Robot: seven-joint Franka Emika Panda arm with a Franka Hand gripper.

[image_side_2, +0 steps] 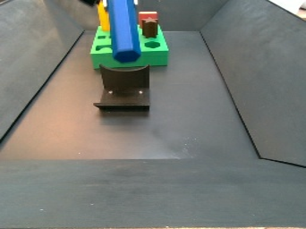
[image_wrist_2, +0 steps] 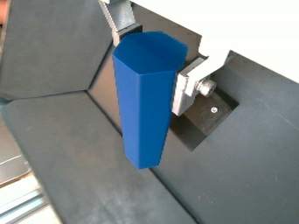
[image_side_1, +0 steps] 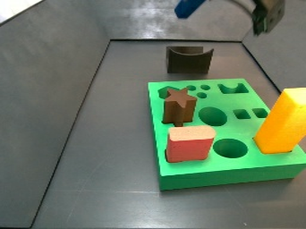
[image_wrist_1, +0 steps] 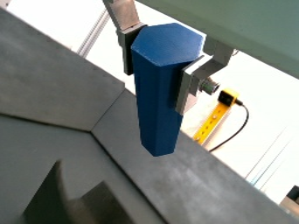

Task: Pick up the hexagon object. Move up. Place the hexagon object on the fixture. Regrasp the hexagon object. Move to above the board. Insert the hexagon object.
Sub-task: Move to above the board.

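My gripper (image_wrist_1: 163, 66) is shut on the hexagon object (image_wrist_1: 158, 96), a slim blue bar. The silver fingers (image_wrist_1: 193, 83) clamp its flats near one end, as both wrist views show (image_wrist_2: 146, 105). In a side view the bar (image_side_2: 123, 36) hangs in the air above the fixture (image_side_2: 123, 89), with the green board (image_side_2: 156, 55) behind it. In a side view only the bar's tip (image_side_1: 189, 8) shows at the top edge, above the fixture (image_side_1: 187, 60). The gripper (image_side_1: 266, 13) is mostly cut off there. The board (image_side_1: 227, 170) lies below, nearer the camera.
On the board stand a tall yellow block (image_side_1: 277, 121), a brown star peg (image_side_1: 180, 104) and a reddish block (image_side_1: 189, 143). Grey sloping walls (image_side_1: 60, 80) ring the dark floor. A black cable (image_wrist_1: 216, 118) lies outside the wall.
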